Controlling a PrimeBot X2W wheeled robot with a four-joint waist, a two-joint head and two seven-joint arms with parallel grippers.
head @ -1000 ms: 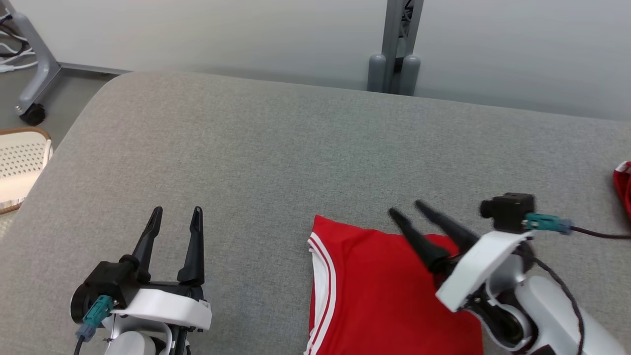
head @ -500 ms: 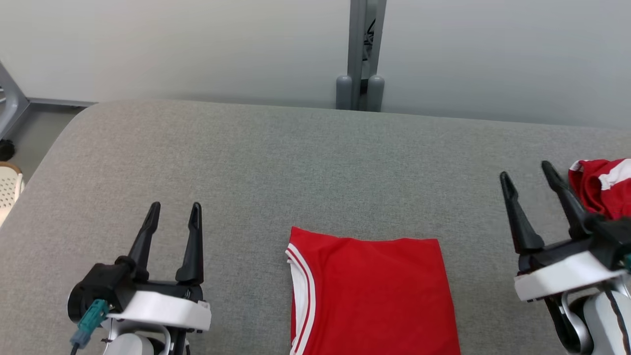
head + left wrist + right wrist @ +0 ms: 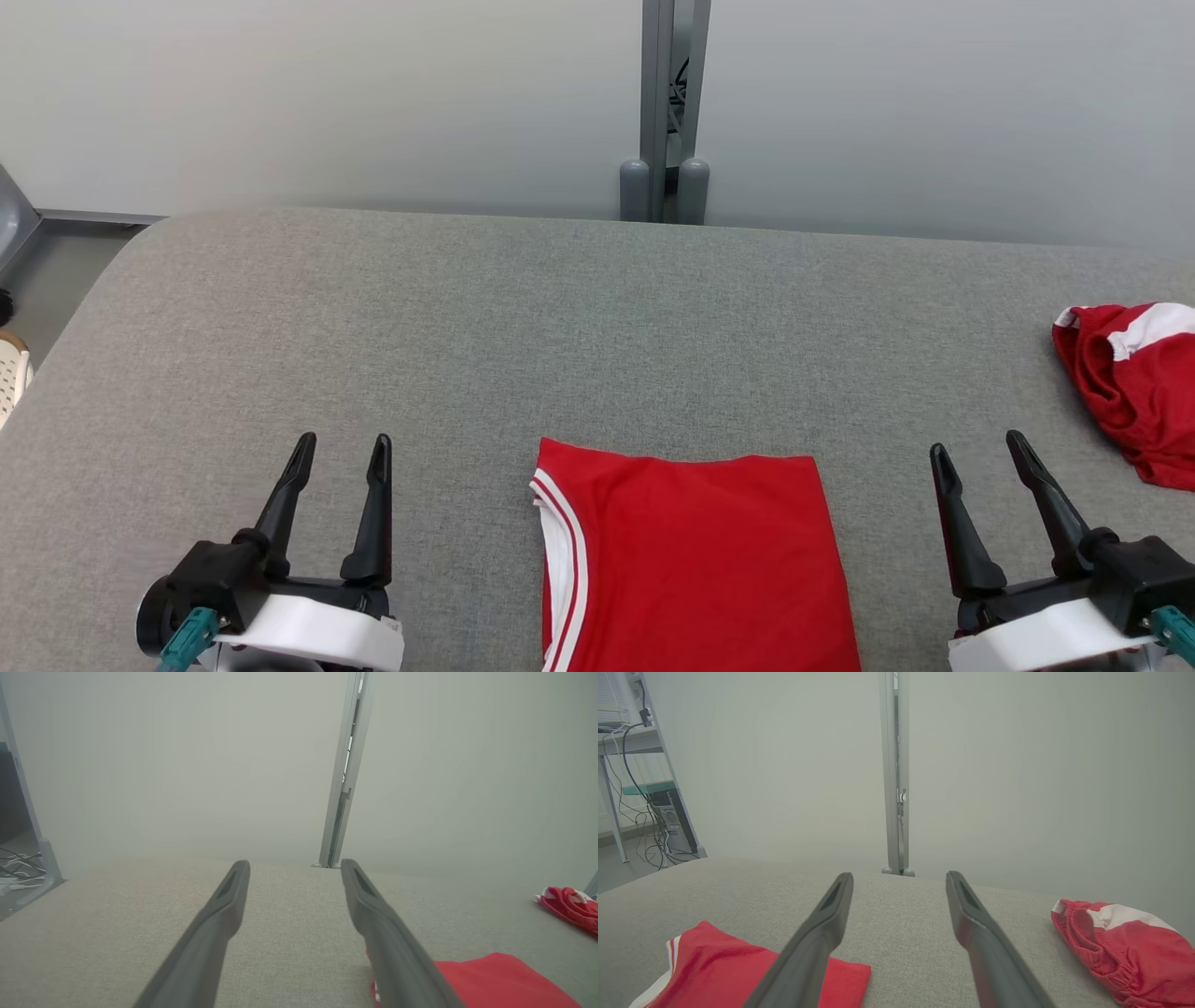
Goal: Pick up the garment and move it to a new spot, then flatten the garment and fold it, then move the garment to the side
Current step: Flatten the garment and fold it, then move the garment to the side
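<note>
Folded red garment (image 3: 695,560) lies flat, near centre of worktop (image 3: 467,327); left gripper (image 3: 343,440) and right gripper (image 3: 975,443) flank it, fingers spread, empty. Shifting it aside probably needs pinching all layers together.

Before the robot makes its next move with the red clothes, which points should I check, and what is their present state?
1. The left gripper open and empty: ok.
2. The right gripper open and empty: ok.
3. The folded garment flat on the table: ok.
4. Both grippers apart from the folded garment: ok.
5. The crumpled garment wholly on the table: cannot tell, the head view cuts it off.
</note>
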